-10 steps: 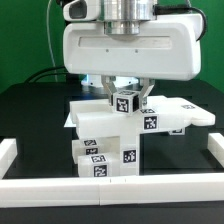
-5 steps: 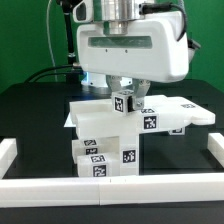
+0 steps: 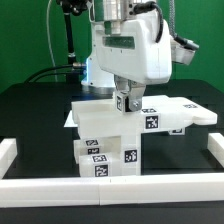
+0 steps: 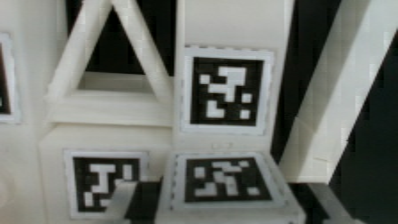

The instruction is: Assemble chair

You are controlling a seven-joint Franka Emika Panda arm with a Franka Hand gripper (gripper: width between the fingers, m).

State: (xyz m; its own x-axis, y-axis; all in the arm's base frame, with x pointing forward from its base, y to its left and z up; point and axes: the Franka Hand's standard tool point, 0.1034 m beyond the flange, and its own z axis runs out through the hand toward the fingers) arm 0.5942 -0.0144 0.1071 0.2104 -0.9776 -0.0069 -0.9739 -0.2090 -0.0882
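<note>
The partly built chair (image 3: 104, 128) stands mid-table as a stack of matte-white tagged blocks, with a flat slab (image 3: 186, 112) reaching toward the exterior view's right. My gripper (image 3: 126, 100) hangs straight down over its top, shut on a small cube-ended leg (image 3: 125, 103) that sits against the top of the stack. In the wrist view the leg's tagged face (image 4: 222, 180) lies between my dark fingers (image 4: 143, 205), beside a long tagged bar (image 4: 228, 88) and a frame with a triangular opening (image 4: 103, 62). Whether the leg is seated in a hole is hidden.
Plain white border rails run along the front (image 3: 110, 188) and both sides (image 3: 8, 150) of the black table (image 3: 40, 110). Black cables and a stand (image 3: 68, 45) rise behind the arm at the back.
My hand has turned about its vertical axis, from broad face toward the camera to nearly side-on, keeping hold of the leg. The chair parts have shifted slightly to the exterior view's right.
</note>
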